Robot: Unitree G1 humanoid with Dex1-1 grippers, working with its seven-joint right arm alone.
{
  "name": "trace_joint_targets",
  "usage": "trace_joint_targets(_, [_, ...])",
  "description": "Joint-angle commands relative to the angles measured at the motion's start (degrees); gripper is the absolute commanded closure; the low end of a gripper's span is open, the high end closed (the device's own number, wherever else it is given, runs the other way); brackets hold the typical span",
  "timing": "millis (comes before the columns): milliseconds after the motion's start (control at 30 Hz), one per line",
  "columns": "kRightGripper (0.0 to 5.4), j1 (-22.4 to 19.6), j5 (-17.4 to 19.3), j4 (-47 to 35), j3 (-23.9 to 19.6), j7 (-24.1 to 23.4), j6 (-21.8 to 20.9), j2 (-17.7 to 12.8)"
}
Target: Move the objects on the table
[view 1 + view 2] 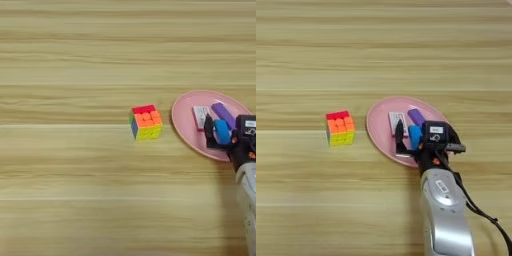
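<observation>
Right gripper (407, 137) has its jaws open around the blue block (414, 137) over the pink plate (376, 125), probably dropping it off; puzzle cube (340, 128) waits left of centre.

head stereo | looking down | both share table (75, 60)

Silver forearm (446, 215), black gripper (407, 137), white label, black cable (481, 212)

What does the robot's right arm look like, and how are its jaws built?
The right arm has a smooth silver forearm shell bearing a small white sticker. A thin black cable runs along its right side. The wrist block is black with a white label on top. The gripper ends in two black jaws.
</observation>
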Motion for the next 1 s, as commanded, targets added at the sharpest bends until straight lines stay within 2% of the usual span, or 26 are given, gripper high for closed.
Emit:
trace_joint_targets(33, [0.02,-1.21,-0.82,-3.29,-0.62,-0.17,1.85,-2.01])
trace_joint_targets(200, [0.02,-1.01,-0.54,-3.98,-0.86,0.39,4.64,-2.50])
trace_joint_targets(333, [0.02,-1.03,1.02,-4.15,-0.83,1.69,6.14,-2.25])
trace_joint_targets(600, [0.02,-1.43,3.23,-4.80,-1.34,2.87,7.47,-1.50])
trace_joint_targets(1000, [0.02,-1.69,1.52,-1.46,-0.47,2.98,8.43,-2.64])
